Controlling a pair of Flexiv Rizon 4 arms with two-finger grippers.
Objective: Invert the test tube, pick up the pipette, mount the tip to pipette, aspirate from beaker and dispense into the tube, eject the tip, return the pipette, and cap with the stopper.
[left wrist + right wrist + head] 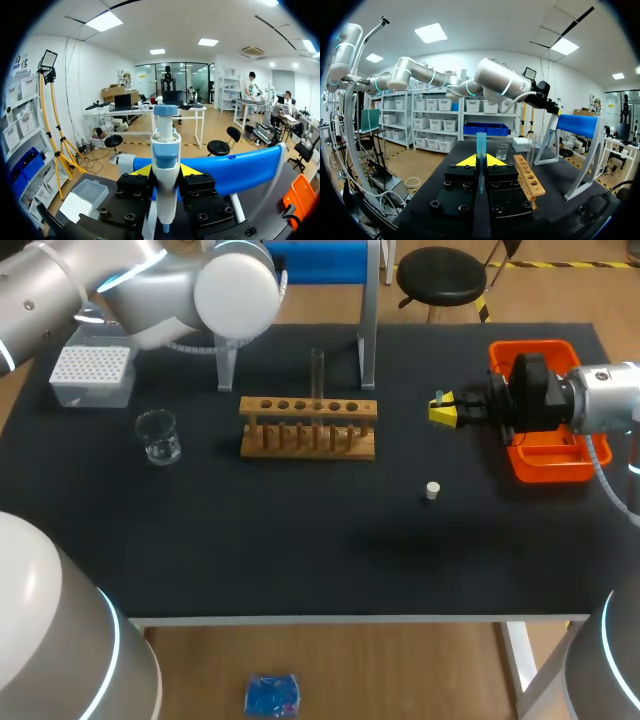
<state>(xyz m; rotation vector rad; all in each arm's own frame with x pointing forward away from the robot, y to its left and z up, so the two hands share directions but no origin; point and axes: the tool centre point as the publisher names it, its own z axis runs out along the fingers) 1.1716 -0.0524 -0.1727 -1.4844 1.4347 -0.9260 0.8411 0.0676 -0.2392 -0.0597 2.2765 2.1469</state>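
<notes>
White and small, the stopper [432,490] lies loose on the black table [300,550], nearest the robot and apart from everything else, so capping is not yet done. Just beyond it my right gripper [443,410] hangs level over the mat beside the orange tray [535,472], its fingers closed on a blue pipette tip [481,142]. I judge that this spot does not suit dropping the tip into the tray, which looks like the discard bin.

At about the same depth the wooden rack [308,430] sits mid-table with the test tube [317,370] upright in one of its holes, where it can be filled or capped. Left of the rack stands the glass beaker [158,436], and behind that the tip box [92,373]. Farthest back is the blue pipette stand [368,335], with my left arm's wrist at it.

The head view hides my left gripper [165,172] behind the arm's big joint. Only the left wrist view shows it, clamped on the pipette [166,145] from both sides with the stand's blue bar close behind, likely at the hanging place. The head view gives a mere speck of the tip. The right wrist view shows it held upright between the yellow pads, with rack and beaker ahead. Whether the tube holds liquid I cannot tell.
</notes>
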